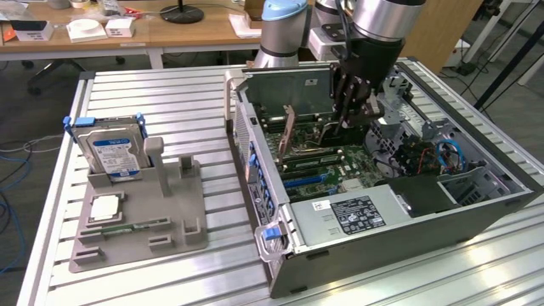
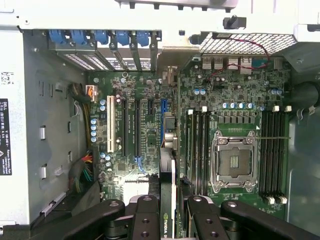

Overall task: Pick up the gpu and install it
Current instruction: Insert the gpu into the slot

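The gpu (image 1: 310,137) is a thin dark card, held on edge inside the open computer case (image 1: 408,236). My gripper (image 1: 337,129) is shut on it from above, over the green motherboard (image 1: 340,166). In the wrist view the gpu (image 2: 168,170) shows edge-on between my black fingers (image 2: 145,210), with a green label on its near end. It runs toward the case's rear wall, about in line with the blue slot (image 2: 162,106). My gripper (image 2: 169,202) hides the card's near part. Whether the card touches a slot I cannot tell.
On the exterior view's left, a grey fixture (image 1: 140,217) holds a silver hard drive with a blue label (image 1: 114,153), a processor (image 1: 104,207) and a green memory stick (image 1: 127,227). Black and white slots (image 2: 124,125), memory slots and the CPU socket (image 2: 234,162) flank the card. Case walls close in all round.
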